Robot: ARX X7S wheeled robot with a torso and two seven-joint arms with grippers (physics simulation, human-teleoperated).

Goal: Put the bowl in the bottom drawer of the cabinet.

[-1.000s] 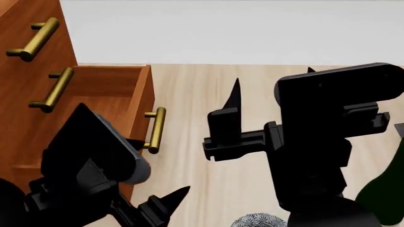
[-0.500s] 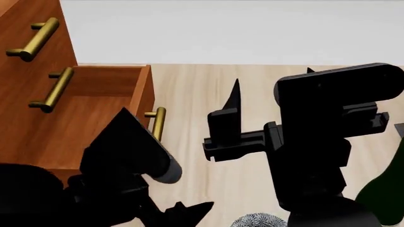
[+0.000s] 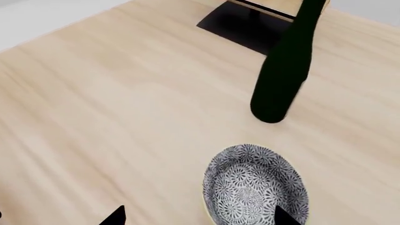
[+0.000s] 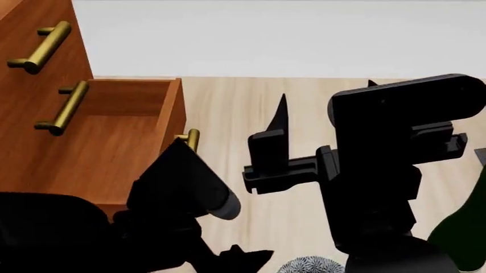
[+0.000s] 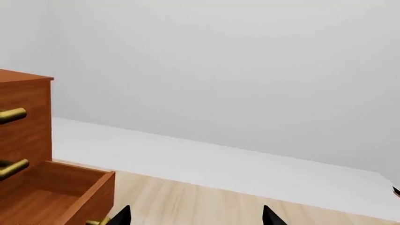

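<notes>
Pale wood-grain tabletop [image 3: 112, 93] carries the round floral bowl [image 3: 255, 190] (left gripper [image 3: 196, 216] spread, right gripper [image 5: 196, 216] too).

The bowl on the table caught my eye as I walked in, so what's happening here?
A two-armed robot is working to put the bowl into the bottom drawer of the cabinet. That drawer is already pulled open and nothing shows inside it. The left gripper hangs open over the bowl, which sits on the table beside a dark bottle. The right gripper is open and holds nothing.
</notes>
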